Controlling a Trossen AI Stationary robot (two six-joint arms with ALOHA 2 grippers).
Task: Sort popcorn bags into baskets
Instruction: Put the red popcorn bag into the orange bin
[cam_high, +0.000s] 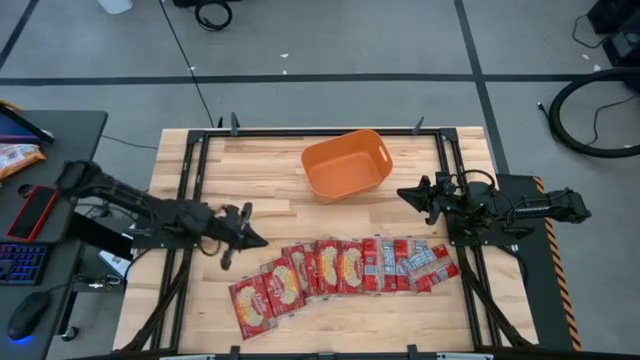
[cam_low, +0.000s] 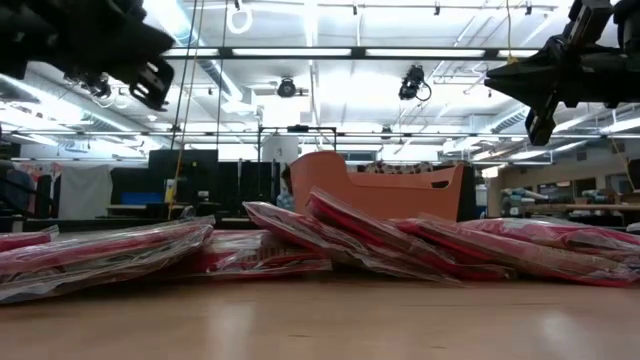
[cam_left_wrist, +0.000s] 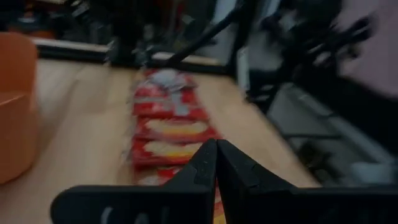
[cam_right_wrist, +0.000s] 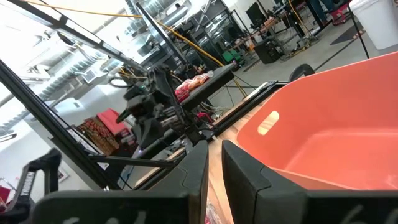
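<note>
The bags lie overlapped in a row on the counter, well apart from the empty tub. Left pincer, fingers together, hovers beside the row; right pincer, slightly apart, waits near the tub. Overlap risks lifting two bags at once

- High view: from above, looking straight down on the whole table, both arms incl.
- Low view: at table-top height, looking level across; the popcorn bags are very near the lens, the orange tub behind them (room beyond).
- Left wrist view: forward past the left gripper along the bag row.
- Right wrist view: past the right gripper, close to the tub.
- All four views share the tub; three share the bags.
</note>
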